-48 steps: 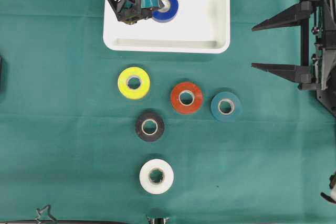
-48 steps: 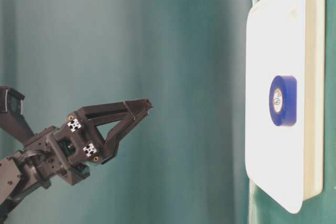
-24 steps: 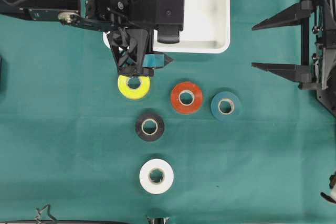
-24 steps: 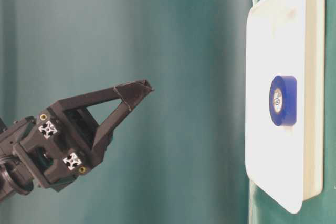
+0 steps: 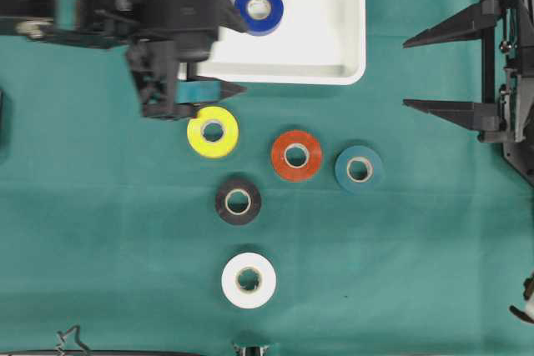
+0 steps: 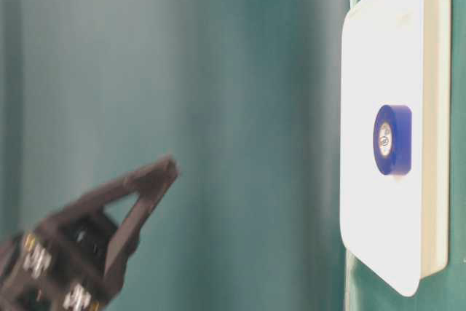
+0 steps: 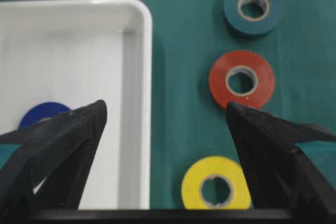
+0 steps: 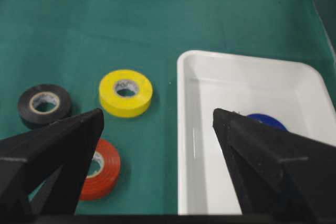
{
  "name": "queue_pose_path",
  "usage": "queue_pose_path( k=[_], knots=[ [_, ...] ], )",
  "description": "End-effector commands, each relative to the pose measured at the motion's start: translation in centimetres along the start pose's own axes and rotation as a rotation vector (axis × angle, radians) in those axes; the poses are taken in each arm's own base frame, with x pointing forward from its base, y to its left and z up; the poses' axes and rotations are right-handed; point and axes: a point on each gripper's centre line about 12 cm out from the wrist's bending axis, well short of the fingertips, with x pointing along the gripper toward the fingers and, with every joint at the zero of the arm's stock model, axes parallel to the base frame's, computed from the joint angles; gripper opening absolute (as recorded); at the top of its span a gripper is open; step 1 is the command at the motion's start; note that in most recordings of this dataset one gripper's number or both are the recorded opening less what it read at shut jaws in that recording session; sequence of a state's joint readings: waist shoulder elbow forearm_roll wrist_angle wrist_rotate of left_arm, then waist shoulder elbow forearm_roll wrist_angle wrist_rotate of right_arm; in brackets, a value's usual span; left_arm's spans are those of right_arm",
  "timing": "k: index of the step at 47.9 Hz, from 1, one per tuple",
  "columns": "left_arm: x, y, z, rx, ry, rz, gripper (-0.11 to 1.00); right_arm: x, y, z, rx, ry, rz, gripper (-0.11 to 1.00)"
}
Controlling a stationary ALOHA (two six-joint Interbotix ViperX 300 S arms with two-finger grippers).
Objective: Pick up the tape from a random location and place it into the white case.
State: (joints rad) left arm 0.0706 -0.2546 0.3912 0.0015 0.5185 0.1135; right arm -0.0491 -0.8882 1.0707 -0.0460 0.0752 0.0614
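Moving back high by white case, jaws wide.

Left gripper point(image 5: 219, 56) withdrawn from white case point(image 5: 334, 39), blue tape point(image 5: 259, 9) uncovered

Overhead looks straight down on whole tabletop point(image 5: 100, 248). Table-level cam is rolled sideways, close on case point(image 6: 378, 49). Both wrist cams look past their fingers point(image 7: 58, 145); all share the case.

Blue tape roll point(image 5: 259, 9) flat inside the white case point(image 5: 350, 47) — five others outside.
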Motion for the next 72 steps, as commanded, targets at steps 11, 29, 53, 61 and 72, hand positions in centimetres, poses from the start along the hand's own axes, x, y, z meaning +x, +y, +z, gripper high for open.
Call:
queue_pose_path(
  k=[11,29,53,61,72],
  knots=[
    [-6.2,0.1,-2.1,-0.011,-0.191,0.031,0.99,-0.2,0.0,1.2,-0.001,-0.025,-0.002,0.92],
    [-11.8,-0.2,-6.2,-0.028,-0.325,0.051,0.99,-0.2,0.0,1.3,0.001,-0.026,-0.002,0.92],
    [-10.4,-1.5,-12.9,-0.086,-0.314,0.022,0.98,-0.2,0.0,1.0,0.004,-0.02,-0.002,0.92],
    [-10.4,-1.6,-13.4,-0.083,-0.337,0.019,0.98,-0.1,0.0,1.0,0.002,-0.017,-0.002,0.92],
    [-10.5,-1.6,-13.4,-0.083,-0.34,0.019,0.98,-0.1,0.0,1.0,0.004,-0.015,-0.002,0.92]
  ],
)
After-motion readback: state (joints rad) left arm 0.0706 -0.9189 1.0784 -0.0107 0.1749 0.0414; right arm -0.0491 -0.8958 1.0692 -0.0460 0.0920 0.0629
